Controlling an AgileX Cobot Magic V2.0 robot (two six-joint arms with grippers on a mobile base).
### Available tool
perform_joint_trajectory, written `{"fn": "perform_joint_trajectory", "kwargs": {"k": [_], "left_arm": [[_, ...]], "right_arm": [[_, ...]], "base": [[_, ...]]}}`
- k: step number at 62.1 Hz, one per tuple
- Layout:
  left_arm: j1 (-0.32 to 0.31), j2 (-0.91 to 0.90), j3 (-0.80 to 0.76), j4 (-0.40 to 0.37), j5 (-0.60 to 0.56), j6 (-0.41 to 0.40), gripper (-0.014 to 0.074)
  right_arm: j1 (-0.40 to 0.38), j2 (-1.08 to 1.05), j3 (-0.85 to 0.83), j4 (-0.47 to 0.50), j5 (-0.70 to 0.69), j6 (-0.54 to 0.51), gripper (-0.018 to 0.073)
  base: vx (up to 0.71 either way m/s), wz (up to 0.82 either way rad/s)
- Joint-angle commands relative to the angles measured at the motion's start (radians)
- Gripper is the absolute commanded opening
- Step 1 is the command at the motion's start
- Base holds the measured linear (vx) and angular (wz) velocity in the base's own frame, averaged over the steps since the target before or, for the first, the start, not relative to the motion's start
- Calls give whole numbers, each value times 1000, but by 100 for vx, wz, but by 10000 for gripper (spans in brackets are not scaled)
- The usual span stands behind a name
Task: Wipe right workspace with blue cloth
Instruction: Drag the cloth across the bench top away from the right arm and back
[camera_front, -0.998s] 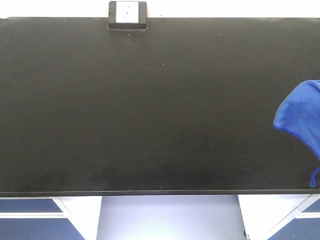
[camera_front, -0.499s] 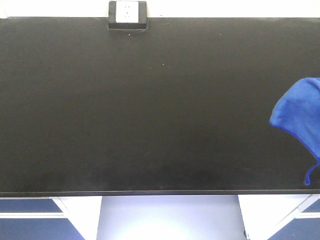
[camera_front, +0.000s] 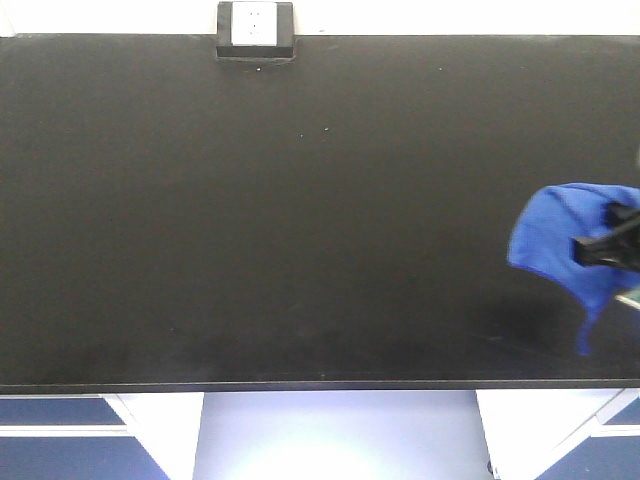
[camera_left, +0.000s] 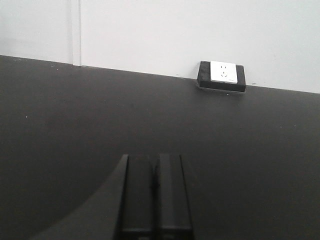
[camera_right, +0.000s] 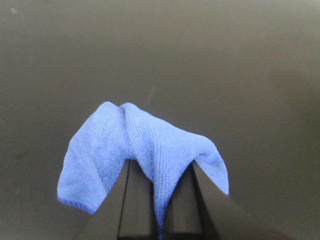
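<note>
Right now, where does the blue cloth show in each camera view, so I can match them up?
Front-facing: blue cloth at the right edge, below mid-height, held by the right gripper.
Left wrist: not in it.
Right wrist: lower centre, pinched in the gripper.
Shared landmark: socket box, top edge front-facing, upper right in left wrist.

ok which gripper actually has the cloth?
The right gripper: it is shut on the blue cloth, which drapes over both its fingers. The left gripper is shut with nothing held, over the black benchtop.
</note>
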Motion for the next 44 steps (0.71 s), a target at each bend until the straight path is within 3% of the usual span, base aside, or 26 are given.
{"fn": "perform_joint_trajectory", "kwargs": {"k": [1, 16, 22, 33, 44], "left_arm": [[-4, -17, 32, 0, -86, -8, -6], [-4, -17, 32, 0, -86, -8, -6], [-4, -17, 32, 0, -86, -8, -6], [-4, -17, 32, 0, -86, -8, -6], [-4, -17, 32, 0, -86, -8, -6]], "right_arm": [[-3, 113, -29, 6, -169, -9, 2], [1, 387, -29, 28, -291, 36, 2], [57, 445, -29, 28, -308, 70, 2], [297, 512, -38, 33, -413, 110, 2], [556, 593, -148, 101, -392, 288, 2]], "base": [[0, 0], [0, 0], [0, 0], [0, 0], [0, 0]]}}
